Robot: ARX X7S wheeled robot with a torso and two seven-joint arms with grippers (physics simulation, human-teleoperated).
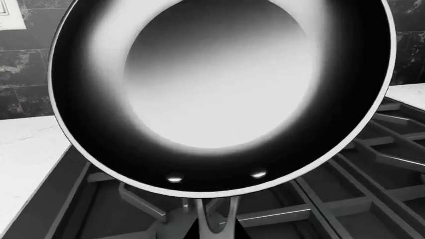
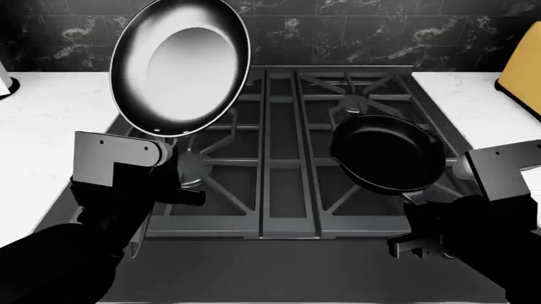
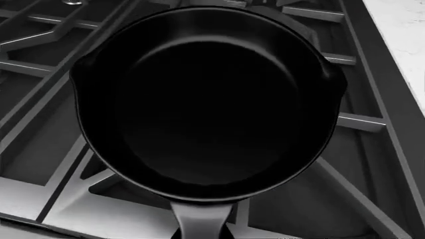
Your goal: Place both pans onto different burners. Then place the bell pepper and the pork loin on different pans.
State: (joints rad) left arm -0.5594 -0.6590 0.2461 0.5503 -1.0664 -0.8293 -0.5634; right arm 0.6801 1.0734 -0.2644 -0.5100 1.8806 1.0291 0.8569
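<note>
We see the glossy pan (image 2: 179,66), wide, shallow and bare inside, tilted up beyond the left gripper (image 2: 161,166), whose jaws grasp its thin handle above the stove's left grates (image 2: 222,166). The matte pan (image 2: 389,152), smaller, deeper and bare inside too, extends from the right gripper (image 2: 427,218), clamped by its stubby handle over the right grates (image 3: 362,122). White marbled counter (image 2: 50,120) flanks the steel stove (image 2: 279,234).
</note>
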